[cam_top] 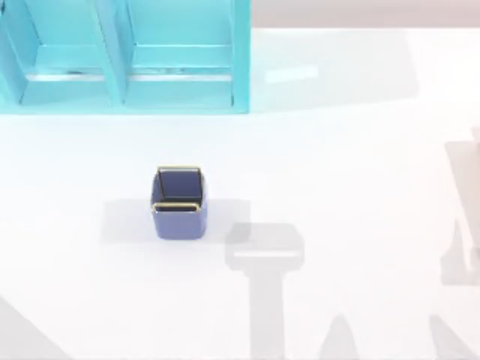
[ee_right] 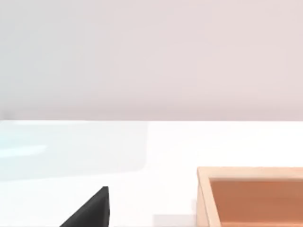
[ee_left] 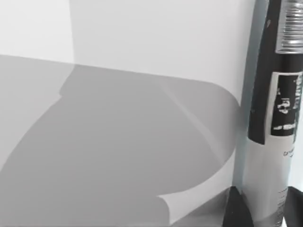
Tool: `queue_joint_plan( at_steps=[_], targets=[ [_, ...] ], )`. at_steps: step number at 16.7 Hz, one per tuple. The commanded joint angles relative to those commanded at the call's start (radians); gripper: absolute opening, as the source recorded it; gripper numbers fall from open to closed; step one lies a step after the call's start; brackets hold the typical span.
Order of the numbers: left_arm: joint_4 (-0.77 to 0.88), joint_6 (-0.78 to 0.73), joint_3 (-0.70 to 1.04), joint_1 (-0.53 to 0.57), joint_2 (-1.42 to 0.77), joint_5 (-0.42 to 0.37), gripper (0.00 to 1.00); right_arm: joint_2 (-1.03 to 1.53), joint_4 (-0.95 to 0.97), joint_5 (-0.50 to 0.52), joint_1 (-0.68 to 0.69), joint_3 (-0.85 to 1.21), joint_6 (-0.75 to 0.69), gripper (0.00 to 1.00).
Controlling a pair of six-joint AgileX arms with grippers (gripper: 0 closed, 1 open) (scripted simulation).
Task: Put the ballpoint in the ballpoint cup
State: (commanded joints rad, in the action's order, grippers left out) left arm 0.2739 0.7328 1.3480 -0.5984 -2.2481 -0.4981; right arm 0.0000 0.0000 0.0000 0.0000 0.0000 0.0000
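Here we are above the white tabletop (cam_top: pixel 352 150), and the small square blue-violet cup with rounded corners and a thin gold rim (cam_top: pixel 178 204) stands upright a little left of centre, about midway between the far and near edges. Its mouth faces up and its inside is a darker blue. At the far left sits the big cyan shelf unit (cam_top: pixel 124 56) with its open compartments, well apart from the cup, with bare white table between them. Soft grey shadows (cam_top: pixel 264 247) lie on the table just right of the cup and along the near and right edges. In the left wrist view, our left gripper (ee_left: pixel 262 213) hangs close above a pale surface. Right in front of it is a silver cylinder with a black printed label and a ribbed top (ee_left: pixel 272 123), rising past the gripper. Whether the gripper is parted or closed on it, we cannot tell. In the right wrist view, a black sliver of our right gripper (ee_right: pixel 92 213) shows low over the table. A shallow orange-brown wooden box (ee_right: pixel 203 194) lies on the white surface near it, and again we cannot tell whether that gripper is parted or closed.
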Motion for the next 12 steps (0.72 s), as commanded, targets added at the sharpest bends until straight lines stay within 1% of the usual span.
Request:
queue_joint_plan(
  at_steps=[4,6,8,12],
  targets=[
    [0.047,-0.016,0.009,-0.038,0.071,-0.005,0.00,0.000,0.000,0.000,0.000,0.000,0.000,1.00],
    [0.102,-0.047,-0.001,-0.066,0.123,-0.015,0.00,0.000,0.000,0.000,0.000,0.000,0.000,1.00],
    [0.192,-0.093,-0.015,-0.109,0.200,-0.030,0.00,0.000,0.000,0.000,0.000,0.000,0.000,1.00],
    [0.432,-0.204,-0.053,-0.215,0.399,-0.065,0.00,0.000,0.000,0.000,0.000,0.000,0.000,1.00]
  ],
)
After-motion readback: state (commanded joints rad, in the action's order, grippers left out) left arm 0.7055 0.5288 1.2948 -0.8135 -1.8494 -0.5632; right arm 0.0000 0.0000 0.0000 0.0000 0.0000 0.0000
